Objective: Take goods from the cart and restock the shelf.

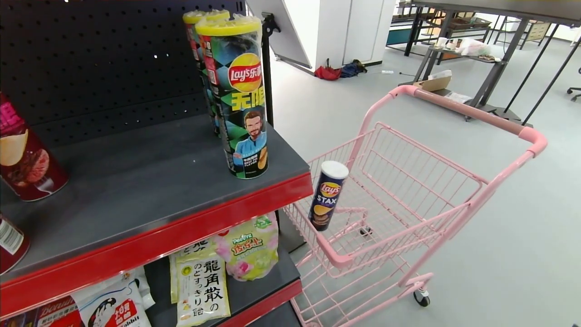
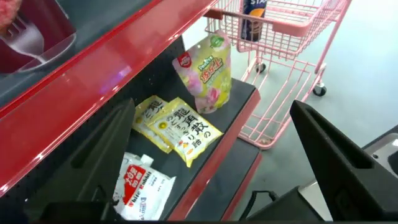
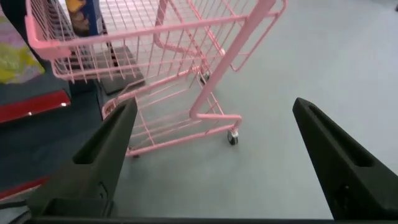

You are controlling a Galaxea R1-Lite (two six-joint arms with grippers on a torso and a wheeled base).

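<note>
Facing a pick not yet begun: dark blue chip can leaning tilted, white lid up, in the shelf-side corner of the pink cart, just beside the red front edge of the shelf. Note the left gripper spread wide and holding nothing, down by the lower shelf with its snack pouches. Note the right gripper likewise spread wide and empty, facing the floor beside the cart's lower frame. Probably best to take the can with the right arm, seemingly the nearer to the basket, coming in from above the wire rim, not through it. Line the fingers up with the can's lean rather than with the vertical. Close around the mid-body, below the lid, so as not to pop it off. Squeeze gently: likely a thin, light, smooth tube, apt to slip or dent. Lift straight clear of the rim before swinging toward the shelf. For the placing, aim at the bare grey stretch between the two tall yellow-lidded cans at the right end and the red can at the left. Set down upright, well in from the edge and apart from the tall cans — top-heavy by the look of them, and easy to knock over
</note>
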